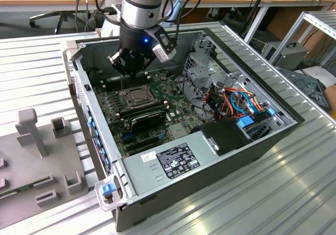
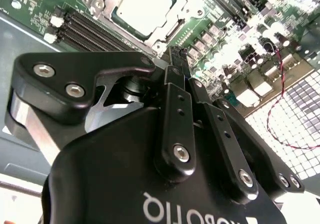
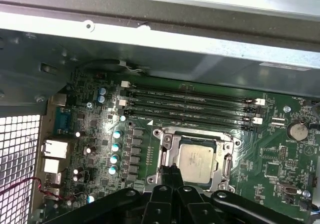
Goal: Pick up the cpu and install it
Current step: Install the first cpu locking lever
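In the socket [image 3: 196, 156] on the motherboard [image 3: 150, 144] | cpu [image 3: 196, 161] lies flat, frame apparently unlatched | tool [image 3: 174, 176] just above the socket's edge, fingers pressed together, holding nothing | judged: placement done, securing apparently left.
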Controlling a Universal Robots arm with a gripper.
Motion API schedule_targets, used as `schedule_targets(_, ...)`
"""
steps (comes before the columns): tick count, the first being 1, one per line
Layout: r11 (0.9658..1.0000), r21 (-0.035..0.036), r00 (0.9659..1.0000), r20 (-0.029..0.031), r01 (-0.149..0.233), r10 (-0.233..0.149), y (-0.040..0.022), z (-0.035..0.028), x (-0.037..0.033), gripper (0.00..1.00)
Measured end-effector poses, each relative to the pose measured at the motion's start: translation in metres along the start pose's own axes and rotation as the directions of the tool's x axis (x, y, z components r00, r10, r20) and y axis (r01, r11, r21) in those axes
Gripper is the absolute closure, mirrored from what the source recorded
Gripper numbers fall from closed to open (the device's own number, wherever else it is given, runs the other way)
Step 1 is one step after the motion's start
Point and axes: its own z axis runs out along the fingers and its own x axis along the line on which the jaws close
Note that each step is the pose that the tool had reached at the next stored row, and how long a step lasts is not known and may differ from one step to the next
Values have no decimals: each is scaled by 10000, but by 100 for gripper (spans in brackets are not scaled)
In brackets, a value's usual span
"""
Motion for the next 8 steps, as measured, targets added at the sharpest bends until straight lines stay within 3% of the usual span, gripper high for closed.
schedule_targets(8,10000,-25,10000,3,-2,2,0,1,2,89)
